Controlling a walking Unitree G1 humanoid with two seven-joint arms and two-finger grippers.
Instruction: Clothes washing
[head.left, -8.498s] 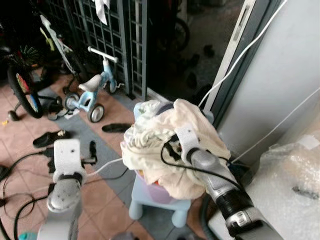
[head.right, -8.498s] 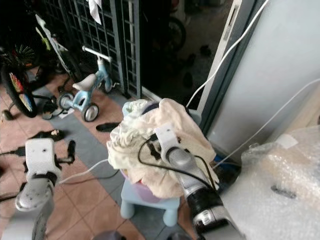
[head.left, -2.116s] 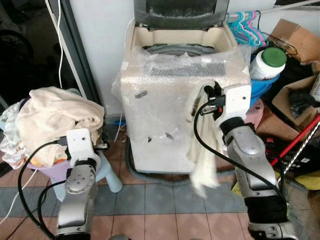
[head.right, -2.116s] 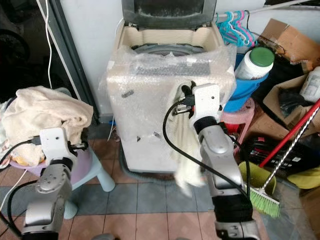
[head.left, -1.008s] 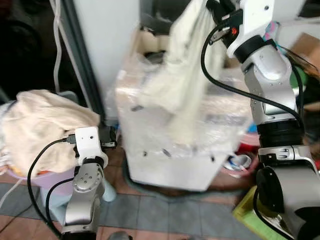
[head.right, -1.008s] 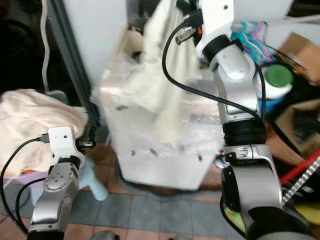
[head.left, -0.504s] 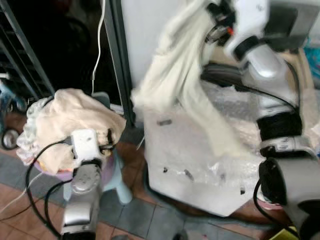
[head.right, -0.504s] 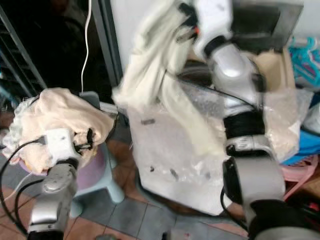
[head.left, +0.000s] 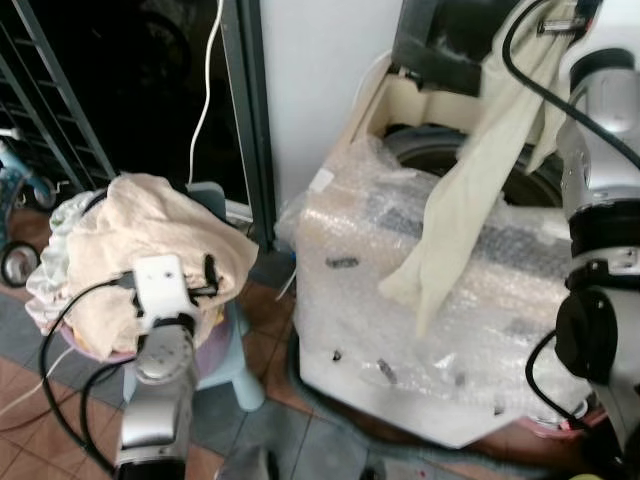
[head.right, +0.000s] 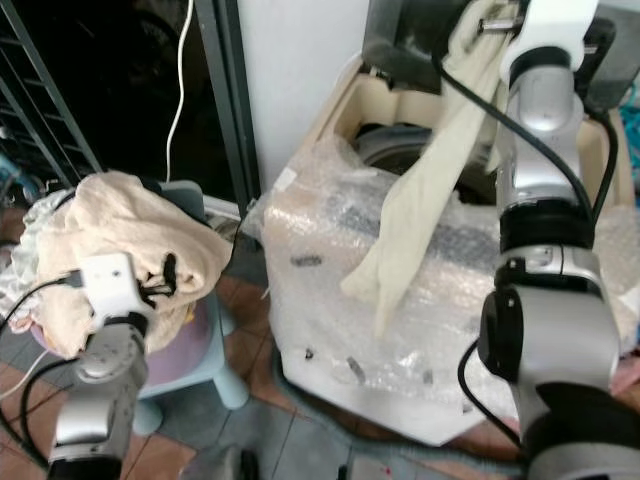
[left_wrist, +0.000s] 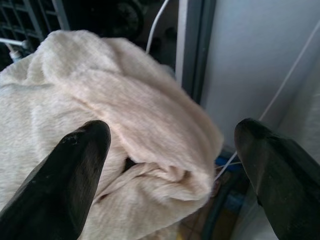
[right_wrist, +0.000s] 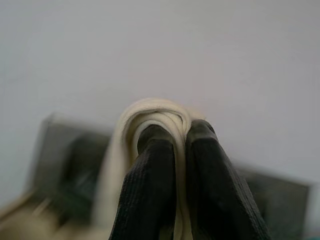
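My right gripper (right_wrist: 181, 132) is shut on a long cream cloth (head.left: 455, 200), held high above the open tub (head.left: 430, 150) of the washing machine (head.left: 400, 240). The cloth hangs down from the gripper, across the tub's rim and over the bubble-wrapped front. The machine's dark lid (head.left: 440, 45) stands raised behind it. My left gripper (left_wrist: 170, 150) is open, its fingers (left_wrist: 75, 170) spread just before a heap of pale towels and clothes (head.left: 150, 230). That heap fills a purple basket (head.left: 212, 345) on a light blue stool (head.left: 243, 372).
A dark door post (head.left: 245, 120) with a white cable (head.left: 205, 90) stands between the laundry heap and the machine. Metal grating (head.left: 40, 100) and a small wheel (head.left: 12, 262) are at far left. Tiled floor (head.left: 290, 440) lies in front.
My right gripper has carried the cream cloth rightward, from beside the machine's left corner to above the tub. The view has shifted too. The left gripper stays by the heap.
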